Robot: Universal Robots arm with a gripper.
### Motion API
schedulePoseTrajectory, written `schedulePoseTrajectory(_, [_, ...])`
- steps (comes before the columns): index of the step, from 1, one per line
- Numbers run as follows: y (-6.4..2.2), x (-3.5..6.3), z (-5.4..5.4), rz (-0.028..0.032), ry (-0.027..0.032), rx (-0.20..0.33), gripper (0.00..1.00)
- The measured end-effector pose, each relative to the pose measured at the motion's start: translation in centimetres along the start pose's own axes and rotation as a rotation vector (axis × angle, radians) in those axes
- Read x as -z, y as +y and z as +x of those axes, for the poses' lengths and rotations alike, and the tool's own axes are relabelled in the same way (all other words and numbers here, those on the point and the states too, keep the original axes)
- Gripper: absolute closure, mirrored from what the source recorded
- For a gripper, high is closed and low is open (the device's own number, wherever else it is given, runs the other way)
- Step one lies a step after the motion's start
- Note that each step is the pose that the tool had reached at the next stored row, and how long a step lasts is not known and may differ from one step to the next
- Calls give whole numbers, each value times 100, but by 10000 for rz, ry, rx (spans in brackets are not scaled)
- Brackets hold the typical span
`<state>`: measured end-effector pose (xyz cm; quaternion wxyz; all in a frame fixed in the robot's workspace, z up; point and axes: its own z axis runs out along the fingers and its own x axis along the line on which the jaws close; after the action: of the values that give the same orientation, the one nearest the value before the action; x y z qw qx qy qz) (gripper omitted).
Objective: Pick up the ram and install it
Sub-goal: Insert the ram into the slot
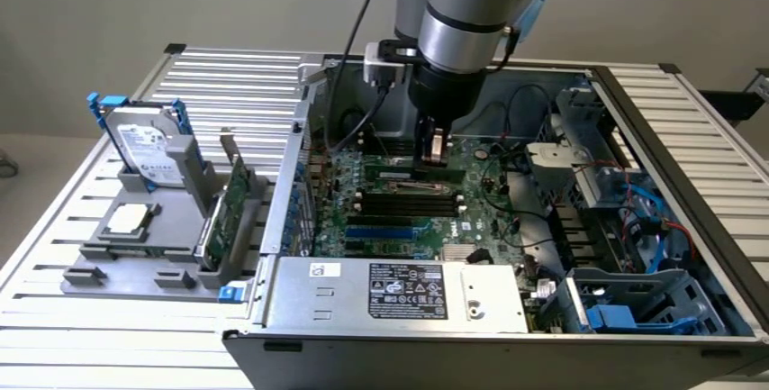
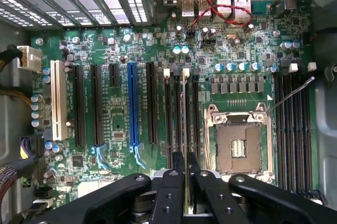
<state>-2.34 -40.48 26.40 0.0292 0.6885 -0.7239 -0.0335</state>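
- Arm (image 1: 463, 12) reaches down into the open computer case (image 1: 673, 120), which lies on its side on the slatted surface (image 1: 216, 75).
- Gripper (image 1: 435, 163) is low over the motherboard (image 1: 474, 187), right at the bank of black memory slots (image 1: 409, 199).
- Gripper (image 2: 185, 163) is narrow, its fingers (image 2: 176, 182) pinched on both faces of the ram (image 2: 185, 108).
- The wrist view shows the ram edge-on as a thin pale strip running between the fingers, lined up lengthwise with the memory slots (image 2: 168, 113).
- In the exterior view the ram (image 1: 397, 175) is a green strip under the gripper, level, at the far edge of the slot bank.
- Can't tell if the ram is seated in a slot or just above it.
- CPU socket (image 2: 238, 147) is bare, just beside that slot bank, with a second bank of black slots (image 2: 292, 129) on its other side.
- Blue slot (image 2: 132, 103) and white slot (image 2: 57, 105) sit further along the board, apart from the gripper.
- Power supply (image 1: 397, 291) with its label fills the near end of the case.
- Outside the case, on the exterior view's left, a grey holder (image 1: 121, 255) carries an upright hard drive (image 1: 144, 151) and a green expansion card (image 1: 216, 219) standing on edge.
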Motion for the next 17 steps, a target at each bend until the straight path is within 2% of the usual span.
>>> schedulePoseTrajectory(2, [-2, -27, 0, 77, -3, 3, 86])
schedulePoseTrajectory(6, [2, -81, 1, 189, -8, 5, 86])
schedulePoseTrajectory(17, [1, -108, 17, 191, -5, 34, 86])
